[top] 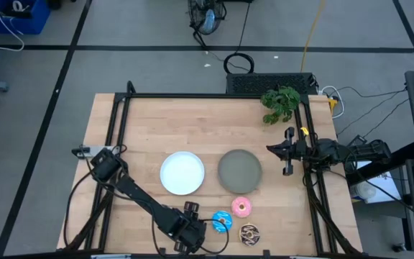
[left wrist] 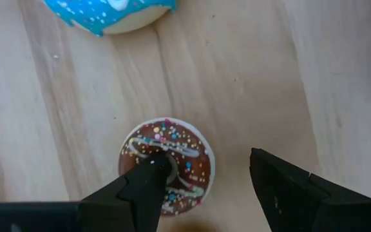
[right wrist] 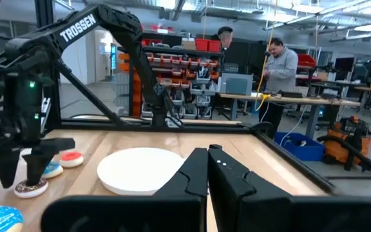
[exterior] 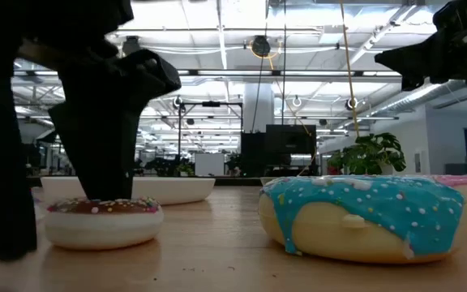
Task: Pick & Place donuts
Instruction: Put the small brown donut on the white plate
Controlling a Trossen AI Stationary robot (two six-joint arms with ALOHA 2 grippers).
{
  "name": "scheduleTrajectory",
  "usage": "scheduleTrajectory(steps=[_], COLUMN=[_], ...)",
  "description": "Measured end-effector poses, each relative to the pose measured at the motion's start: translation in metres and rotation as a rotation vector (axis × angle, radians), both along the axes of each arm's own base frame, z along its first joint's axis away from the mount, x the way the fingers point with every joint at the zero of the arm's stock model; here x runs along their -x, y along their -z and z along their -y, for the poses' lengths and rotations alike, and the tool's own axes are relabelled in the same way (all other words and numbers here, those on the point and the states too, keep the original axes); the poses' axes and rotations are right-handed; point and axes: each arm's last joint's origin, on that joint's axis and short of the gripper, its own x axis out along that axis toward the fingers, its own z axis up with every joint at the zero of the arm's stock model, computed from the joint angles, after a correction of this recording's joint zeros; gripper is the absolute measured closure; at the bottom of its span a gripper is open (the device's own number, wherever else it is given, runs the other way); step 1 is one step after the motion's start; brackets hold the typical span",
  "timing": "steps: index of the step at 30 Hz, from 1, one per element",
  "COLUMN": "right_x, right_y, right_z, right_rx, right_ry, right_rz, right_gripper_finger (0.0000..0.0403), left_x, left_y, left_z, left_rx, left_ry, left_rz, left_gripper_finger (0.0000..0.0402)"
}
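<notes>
Left hand (left wrist: 201, 187) open astride small brown donut (left wrist: 167, 164).
One finger over its hole; glossy sprinkled icing, pale base, grained wooden desk (left wrist: 250, 77). Right hand (top: 287, 152) closed, aloft.

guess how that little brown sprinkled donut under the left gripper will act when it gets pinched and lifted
The small brown donut looks like a hard glossy toy, so probably stiff and light. It lies flat, so rolling seems unlikely. One finger of the left gripper sits in its hole, so it may slip or tilt.
</notes>
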Motion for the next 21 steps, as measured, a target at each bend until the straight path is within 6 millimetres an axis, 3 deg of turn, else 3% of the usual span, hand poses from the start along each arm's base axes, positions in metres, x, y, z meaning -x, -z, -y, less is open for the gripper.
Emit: scheduleTrajectory(steps=[7, 10, 21], right_x=[0.0, 0.0, 0.0], right_y=[-0.0001, -0.0001, -0.0001], right_z=[0.0, 0.0, 0.0], right_rx=[0.005, 0.004, -0.002], right_ry=[0.0, 0.0, 0.0], right_rz=[0.0, 0.0, 0.0], right_gripper_finger=[0.0403, 0.0403, 0.0403], left_x=[-0.0022, -0.0024, -0.0059], left_y=[0.0064, 0.0067, 0.0082], left_z=[0.0019, 0.0025, -0.0034], left_rx=[0.003, -0.008, 0.011], left_ry=[0.012, 0.049, 0.057], left_rz=[0.0, 0.004, -0.022], left_gripper_finger=[0.0181, 0.02, 0.0378])
